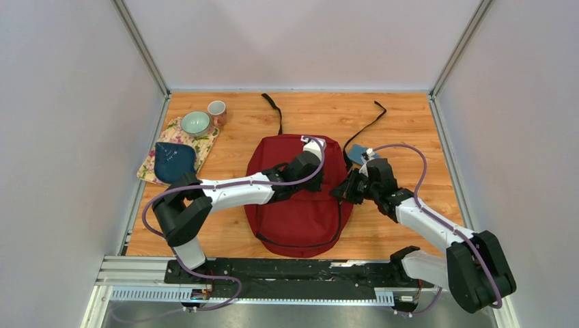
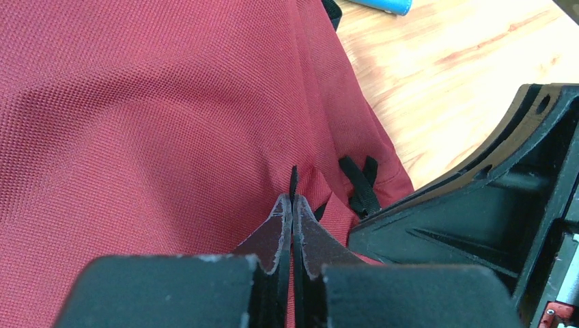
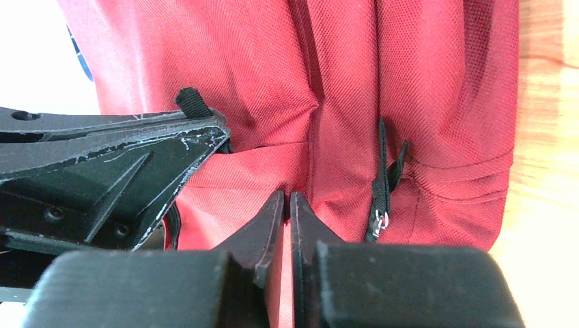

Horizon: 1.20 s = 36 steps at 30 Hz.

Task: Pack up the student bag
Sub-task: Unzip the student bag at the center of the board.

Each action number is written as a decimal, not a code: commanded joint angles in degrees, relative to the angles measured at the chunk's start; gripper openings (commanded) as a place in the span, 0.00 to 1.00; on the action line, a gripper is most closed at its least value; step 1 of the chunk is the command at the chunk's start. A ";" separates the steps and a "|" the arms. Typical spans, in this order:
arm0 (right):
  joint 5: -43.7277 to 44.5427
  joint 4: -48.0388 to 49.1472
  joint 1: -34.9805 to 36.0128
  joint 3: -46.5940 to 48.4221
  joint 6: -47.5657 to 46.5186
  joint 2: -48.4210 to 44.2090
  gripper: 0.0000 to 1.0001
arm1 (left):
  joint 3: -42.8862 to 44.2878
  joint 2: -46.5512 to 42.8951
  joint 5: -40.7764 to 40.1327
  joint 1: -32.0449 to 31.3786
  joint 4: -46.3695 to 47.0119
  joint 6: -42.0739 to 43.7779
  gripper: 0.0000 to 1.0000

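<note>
A: Which step is this?
B: Opening, I think. The student bag [image 1: 300, 222] lies closed at the middle of the table [image 1: 225, 239]. The left end effector [image 2: 292, 201] is clenched on a black tab of it and the right end effector [image 3: 287, 199] on its red fabric, nearer the right edge.
A: And next?
B: Probably to draw the zipper pull [image 3: 379, 205] along and open the bag. The wallet [image 1: 355, 154] waits farther right.

A wooden surface [image 1: 423, 137] is boxed in by pale walls [image 1: 293, 41]. Near its far left corner lies a floral cloth mat [image 1: 207, 141], set at a slant. A pale green bowl [image 1: 195, 123] stands upright on the mat's far end. Just beside the bowl, at the mat's far corner, is a pink-and-white mug [image 1: 217, 111], also upright. A dark blue pouch [image 1: 173, 161] rests on the mat's near end. Right of centre, a small teal-blue wallet [image 1: 355, 154] lies flat on the wood, well apart from the mat.
</note>
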 commanded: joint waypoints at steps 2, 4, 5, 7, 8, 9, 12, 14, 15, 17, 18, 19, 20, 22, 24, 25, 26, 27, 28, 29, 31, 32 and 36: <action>-4.26 4.58 -1.75 0.31 0.00 -0.19 0.00 | -0.12 -2.90 0.93 0.41 2.65 0.40 0.00; -4.62 6.59 -2.11 -0.47 0.52 -0.63 0.00 | -0.21 -2.90 1.29 0.41 2.65 0.40 0.00; -4.80 6.77 -2.28 -0.74 0.61 -1.07 0.00 | -0.21 -2.98 1.29 0.41 2.56 0.40 0.00; -4.88 6.95 -2.46 -1.44 1.05 -1.51 0.00 | -0.64 -3.42 1.29 0.41 2.56 0.40 0.00; -4.89 7.04 -2.55 -1.62 1.14 -1.86 0.00 | -0.91 -3.51 1.20 0.41 2.73 0.31 0.00; -4.89 7.04 -2.63 -1.71 1.31 -2.13 0.00 | -1.26 -3.86 1.11 0.41 2.91 0.31 0.00; -4.89 6.95 -2.81 -2.06 1.49 -2.83 0.00 | -1.96 -4.22 0.85 0.41 3.26 0.40 0.00; -4.89 6.95 -2.90 -2.23 1.58 -3.09 0.00 | -1.96 -4.48 0.93 0.41 3.18 0.75 0.00; -4.89 6.78 -3.07 -2.32 1.58 -3.27 0.00 | -1.96 -4.57 0.94 0.41 3.17 0.84 0.00; -4.71 6.69 -3.25 -2.50 1.75 -3.36 0.00 | -2.14 -4.92 0.85 0.41 3.09 0.93 0.00; -4.62 6.69 -3.25 -2.59 1.93 -3.36 0.00 | -2.31 -5.09 0.67 0.41 3.09 1.02 0.00; -4.53 6.60 -3.34 -2.67 1.93 -3.53 0.00 | -2.66 -5.53 0.50 0.41 3.09 1.10 0.00; -4.45 6.51 -3.34 -2.67 1.93 -3.53 0.00 | -2.84 -5.80 0.32 0.33 3.00 1.19 0.00; -3.92 5.72 -3.51 -2.76 2.11 -3.71 0.00 | -3.45 -6.76 -0.73 0.41 2.56 1.98 0.00; -3.13 5.37 -3.69 -2.94 1.84 -4.15 0.00 | -4.07 -7.64 -2.92 0.41 1.16 3.47 0.00; -3.13 5.28 -3.78 -3.11 1.84 -4.58 0.00 | -4.42 -8.69 -3.89 0.41 0.46 4.17 0.00; -3.04 5.28 -3.86 -3.20 1.76 -4.76 0.00 | -4.86 -9.31 -5.03 0.41 0.36 4.70 0.00; -2.95 3.80 -4.04 -3.38 1.75 -5.03 0.00 | -6.08 -10.01 -7.65 0.41 -1.81 6.19 0.00; -2.95 3.44 -4.13 -3.46 1.58 -5.38 0.00 | -6.97 -11.84 -9.16 0.50 -2.27 7.16 0.00; -2.95 3.35 -4.13 -3.64 1.67 -5.55 0.00 | -7.93 -12.82 -10.82 0.59 -2.71 7.95 0.00; -3.13 2.91 -4.22 -3.82 1.49 -5.73 0.00 | -10.92 -16.41 -14.00 1.81 -4.12 9.80 0.00; -3.21 2.91 -4.30 -3.99 1.58 -5.82 0.00 | -11.89 -17.65 -14.70 2.34 -4.73 10.07 0.00; -3.65 2.91 -4.30 -4.17 1.49 -5.73 0.00 | -19.43 -27.04 -17.95 5.68 -6.58 10.60 0.00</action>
